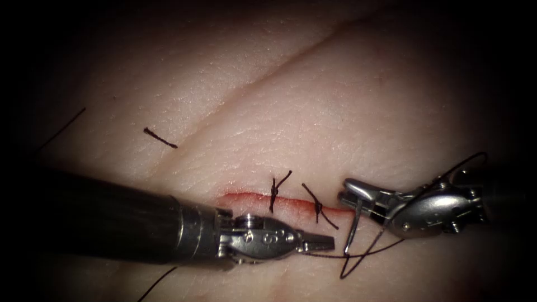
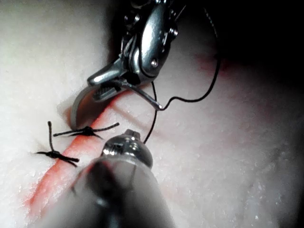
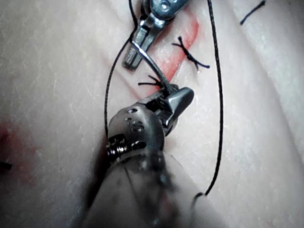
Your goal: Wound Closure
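Note:
On the tissue [image 1: 291,112] a short red cut [image 1: 246,197] carries two knotted stitches [image 1: 274,193] [image 1: 318,207]. My right tool [image 1: 347,196] sits at the cut's right end, shut on the curved needle [image 1: 352,226]. From those jaws the needle arcs above the tissue toward my left tool [image 1: 327,242], and its thread-bearing tail ends just off that tool's tip. The left tool's jaws are shut just below the cut; I cannot tell whether they pinch the thread [image 1: 363,254] that loops past them. The right wrist view shows the needle [image 3: 149,61] between the right jaws [image 3: 178,97] and the left jaws [image 3: 133,59].
A cut end of thread [image 1: 159,137] lies loose on the tissue to the upper left. A long shallow crease [image 1: 279,67] crosses the tissue diagonally above the cut. Slack thread trails over the right tool's body and past the left shaft [image 1: 112,223].

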